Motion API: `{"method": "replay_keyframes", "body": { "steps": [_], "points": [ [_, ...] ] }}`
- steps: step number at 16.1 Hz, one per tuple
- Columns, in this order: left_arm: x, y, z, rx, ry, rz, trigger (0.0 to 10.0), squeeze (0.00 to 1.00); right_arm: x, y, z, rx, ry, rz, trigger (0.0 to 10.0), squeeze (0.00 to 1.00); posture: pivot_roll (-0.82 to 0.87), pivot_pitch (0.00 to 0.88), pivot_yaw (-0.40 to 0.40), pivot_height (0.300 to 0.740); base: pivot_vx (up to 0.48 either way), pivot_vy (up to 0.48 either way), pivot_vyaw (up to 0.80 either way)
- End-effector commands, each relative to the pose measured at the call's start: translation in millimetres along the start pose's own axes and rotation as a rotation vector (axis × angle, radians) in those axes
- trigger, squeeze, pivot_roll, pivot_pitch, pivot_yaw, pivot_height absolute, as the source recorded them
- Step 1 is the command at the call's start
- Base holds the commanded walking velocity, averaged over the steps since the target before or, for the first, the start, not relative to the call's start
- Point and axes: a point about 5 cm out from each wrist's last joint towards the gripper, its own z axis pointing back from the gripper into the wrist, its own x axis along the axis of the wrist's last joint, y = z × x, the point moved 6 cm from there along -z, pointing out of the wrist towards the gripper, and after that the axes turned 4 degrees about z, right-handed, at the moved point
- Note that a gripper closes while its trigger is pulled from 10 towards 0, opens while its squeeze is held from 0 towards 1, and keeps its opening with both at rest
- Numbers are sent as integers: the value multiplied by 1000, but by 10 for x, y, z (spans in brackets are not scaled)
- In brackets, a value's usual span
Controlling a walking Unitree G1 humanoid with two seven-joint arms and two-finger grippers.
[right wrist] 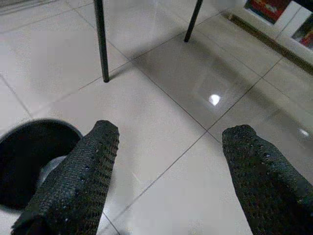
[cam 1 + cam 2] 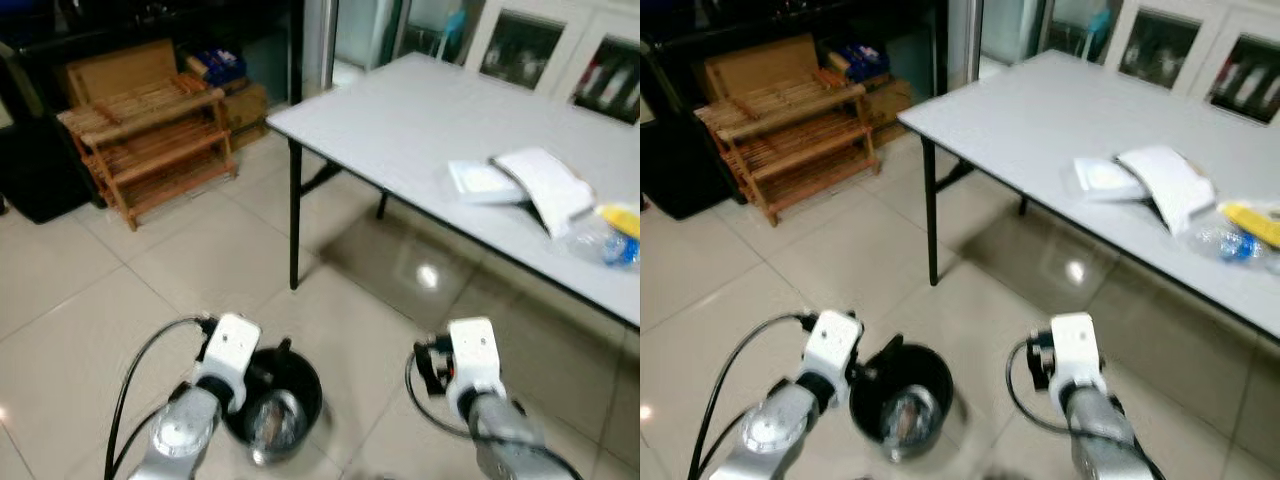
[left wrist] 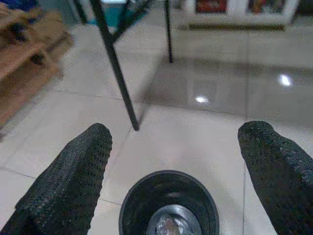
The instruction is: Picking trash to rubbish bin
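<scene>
A small round black rubbish bin (image 2: 290, 395) stands upright on the pale tiled floor, near the black leg of the grey desk (image 2: 400, 120). Its mouth is open, and something crumpled, silvery and shiny (image 3: 168, 226) lies in the bottom; what exactly it is cannot be told. On the desk top, well apart from the bin, lies the trash: a flat white tray-like packet (image 2: 483, 182), a folded white paper wrapper (image 2: 548, 185) partly overlapping it, and next to those a crumpled clear plastic bottle with a blue label (image 2: 598, 242) beside a yellow packet (image 2: 622, 218).
</scene>
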Motion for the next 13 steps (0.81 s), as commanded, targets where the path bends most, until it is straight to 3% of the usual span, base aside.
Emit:
{"method": "replay_keyframes", "body": {
  "steps": [1,6,9,13],
  "points": [
    [-19,-33,3,-2,9,6,10000,0,3,-56,-11,-15,5,16,10000,0,-11,24,-17,740,-300,0,0],
    [11,-22,-30,8,-1,-5,10000,0,-30,-135,-11,-58,32,19,10000,0,-17,20,-22,740,-52,0,0],
    [92,-24,-53,19,-33,0,10000,0,-7,-253,-8,-112,21,-16,10000,0,-22,17,-25,740,0,0,-800],
    [119,-23,-71,27,-16,41,10000,0,209,-411,36,-205,-63,-73,10000,0,-31,20,-27,740,0,0,-800]
  ]
}}
